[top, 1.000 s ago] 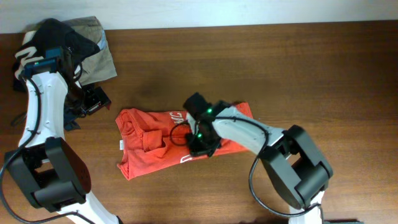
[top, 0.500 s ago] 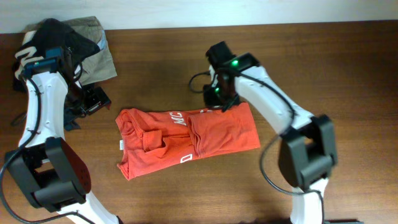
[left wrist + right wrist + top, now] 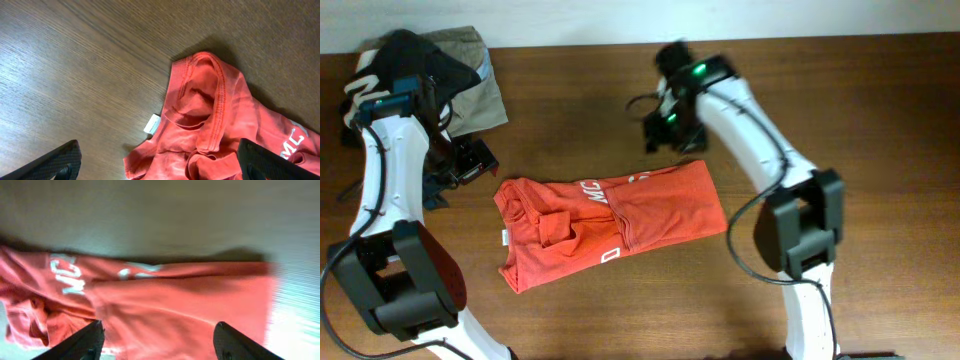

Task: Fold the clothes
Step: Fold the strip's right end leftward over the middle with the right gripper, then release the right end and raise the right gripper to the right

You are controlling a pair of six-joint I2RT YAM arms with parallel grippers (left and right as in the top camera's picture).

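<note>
The clothes, a red-orange T-shirt (image 3: 610, 225) with white letters, lie crumpled and partly folded at the table's middle, collar to the left. My right gripper (image 3: 660, 125) hovers just beyond the shirt's far edge. In the right wrist view it (image 3: 162, 342) is open, with the shirt (image 3: 170, 305) flat below and nothing between the fingers. My left gripper (image 3: 470, 160) stays off the shirt's left end. Its wrist view shows it (image 3: 160, 172) wide open above the collar (image 3: 210, 100) and a bunched sleeve.
A black garment (image 3: 405, 60) and a khaki-olive one (image 3: 480, 95) are piled at the back left corner, close to the left arm. A white tag (image 3: 152, 124) sticks out of the shirt beside the collar. Bare wood surrounds the shirt.
My right gripper went from the shirt's middle to beyond its far edge, drawing the cloth out flatter, then opened and let go. The shirt shifted slightly left. The left arm held still.
</note>
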